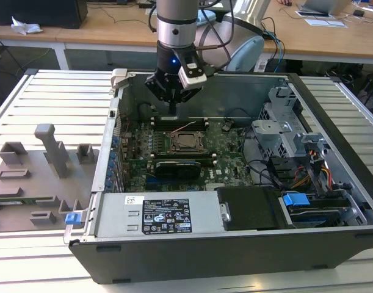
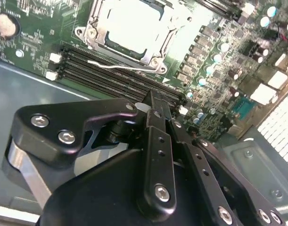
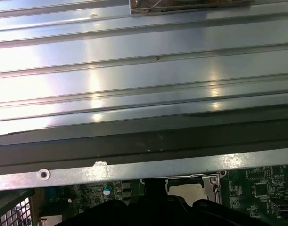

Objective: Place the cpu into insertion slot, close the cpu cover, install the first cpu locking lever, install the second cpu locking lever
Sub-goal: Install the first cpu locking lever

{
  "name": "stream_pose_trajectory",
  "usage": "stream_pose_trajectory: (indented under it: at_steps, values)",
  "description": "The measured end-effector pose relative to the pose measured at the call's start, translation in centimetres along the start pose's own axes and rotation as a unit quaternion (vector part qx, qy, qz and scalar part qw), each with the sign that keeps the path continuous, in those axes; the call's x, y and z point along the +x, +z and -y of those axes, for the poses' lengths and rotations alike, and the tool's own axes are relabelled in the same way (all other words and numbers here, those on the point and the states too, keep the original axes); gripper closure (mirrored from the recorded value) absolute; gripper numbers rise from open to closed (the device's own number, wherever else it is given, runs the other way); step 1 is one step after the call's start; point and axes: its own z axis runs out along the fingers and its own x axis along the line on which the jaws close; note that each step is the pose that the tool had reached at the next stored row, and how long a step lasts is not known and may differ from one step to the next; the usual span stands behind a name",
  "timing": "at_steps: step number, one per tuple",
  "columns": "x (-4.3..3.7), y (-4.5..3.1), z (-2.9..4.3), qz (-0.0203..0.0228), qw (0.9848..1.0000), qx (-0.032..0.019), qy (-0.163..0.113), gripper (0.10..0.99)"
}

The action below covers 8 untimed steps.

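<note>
Above memory slots (image 2: pixel 120 77), claw (image 1: pixel 173 112) closed, empty

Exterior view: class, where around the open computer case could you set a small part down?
The ribbed table is bare beyond the grey fixtures. Inside the case it is crowded: gripper over the circuit board, drive cages.

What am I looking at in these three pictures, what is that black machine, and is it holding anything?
It is a robot arm with a black gripper reaching into an open computer case that lies on a slatted metal table. The exterior view looks at the scene from off the arm. Both wrist views come from cameras riding on the arm. The second wrist view looks past the gripper at the green motherboard, where the silvery cpu sits in its socket with the cpu cover framing it. The fingers are pressed together and hold nothing.
</note>
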Motion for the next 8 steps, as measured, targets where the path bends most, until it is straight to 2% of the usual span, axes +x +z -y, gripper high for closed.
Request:
stream_pose_trajectory:
  at_steps: [2,8]
  values:
    - [0.01,0.05,0.00,0.0001,0.9996,0.0003,-0.030,0.980]
    - [0.00,0.29,0.00,0.0003,0.9995,0.0001,-0.031,0.980]
